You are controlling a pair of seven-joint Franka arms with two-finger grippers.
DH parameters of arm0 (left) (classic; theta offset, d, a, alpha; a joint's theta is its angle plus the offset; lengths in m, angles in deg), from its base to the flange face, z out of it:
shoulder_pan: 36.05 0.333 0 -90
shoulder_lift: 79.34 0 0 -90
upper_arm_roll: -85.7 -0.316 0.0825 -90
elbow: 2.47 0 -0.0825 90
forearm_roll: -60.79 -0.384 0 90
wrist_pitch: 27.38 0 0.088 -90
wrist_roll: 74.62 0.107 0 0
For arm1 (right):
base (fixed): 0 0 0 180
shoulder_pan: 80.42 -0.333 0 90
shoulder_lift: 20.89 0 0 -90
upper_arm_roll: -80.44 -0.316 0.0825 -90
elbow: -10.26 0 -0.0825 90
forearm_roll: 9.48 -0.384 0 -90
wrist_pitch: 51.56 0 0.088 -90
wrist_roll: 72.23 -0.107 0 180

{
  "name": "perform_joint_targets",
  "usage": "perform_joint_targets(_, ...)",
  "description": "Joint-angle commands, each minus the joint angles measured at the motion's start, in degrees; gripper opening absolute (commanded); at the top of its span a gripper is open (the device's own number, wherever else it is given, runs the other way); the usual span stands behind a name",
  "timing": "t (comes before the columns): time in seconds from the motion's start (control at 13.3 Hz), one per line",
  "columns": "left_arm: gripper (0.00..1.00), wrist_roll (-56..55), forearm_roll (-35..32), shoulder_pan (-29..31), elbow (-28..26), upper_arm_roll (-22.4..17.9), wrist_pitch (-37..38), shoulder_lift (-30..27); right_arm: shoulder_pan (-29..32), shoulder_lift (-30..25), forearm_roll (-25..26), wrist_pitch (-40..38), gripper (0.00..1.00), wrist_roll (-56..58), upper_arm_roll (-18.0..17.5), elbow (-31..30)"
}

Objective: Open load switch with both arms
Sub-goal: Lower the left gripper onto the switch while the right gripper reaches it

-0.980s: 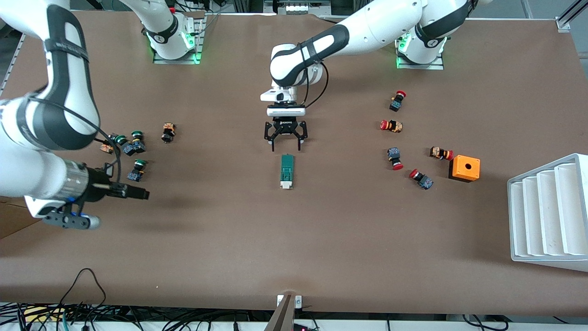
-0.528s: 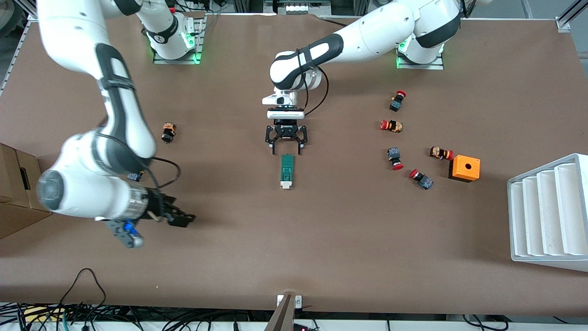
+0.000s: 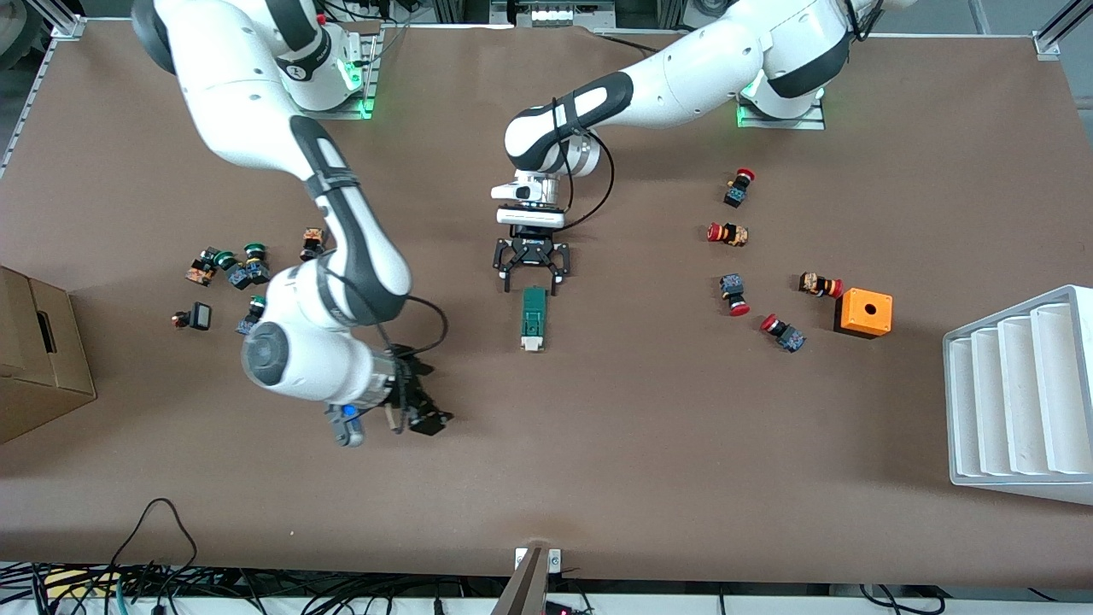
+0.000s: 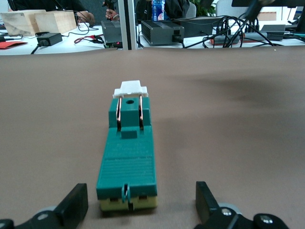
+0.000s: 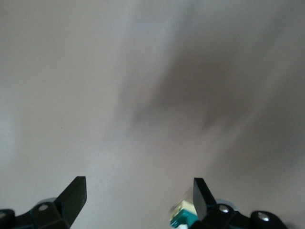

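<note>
The load switch (image 3: 534, 319) lies flat in the middle of the table, dark green with its white piece at the end nearer the front camera. My left gripper (image 3: 530, 278) hangs open just over the switch's end toward the robots' bases. In the left wrist view the load switch (image 4: 128, 152) reaches in between the spread fingers of the left gripper (image 4: 140, 198) without touching them. My right gripper (image 3: 429, 417) is open over bare table, toward the right arm's end from the switch. In the right wrist view, the right gripper (image 5: 138, 195) holds nothing, and a corner of the load switch (image 5: 185, 217) shows by one finger.
Green-capped push buttons (image 3: 232, 269) lie toward the right arm's end, with a cardboard box (image 3: 34, 354) at that table edge. Red-capped push buttons (image 3: 733, 232), an orange box (image 3: 863, 313) and a white slotted rack (image 3: 1020, 393) are toward the left arm's end.
The right arm has swung from the table's edge toward the middle, closer to the switch. The left gripper has come down a little onto the switch's end. Both stay open.
</note>
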Motion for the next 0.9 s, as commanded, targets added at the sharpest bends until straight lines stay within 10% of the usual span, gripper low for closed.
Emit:
perform_joint_targets(0.0,0.87,0.5,-1.0,-1.5,2.5,-0.6,0.4,1.6,-0.5,3.9,-2.9,2.6,0.98,-8.8,-2.6,4.7)
perform_joint_targets(0.38,0.11,0.0,-2.7,-1.5,2.6,-1.0,1.2,2.7,-5.7,5.9,-4.5,6.8,0.69,-19.1,-3.0,5.1)
perform_joint_targets(0.83,0.03,0.0,-2.8,-1.5,2.7,-1.0,1.3,3.2,-8.1,6.8,-4.5,2.0,0.64,-25.2,-2.8,5.1)
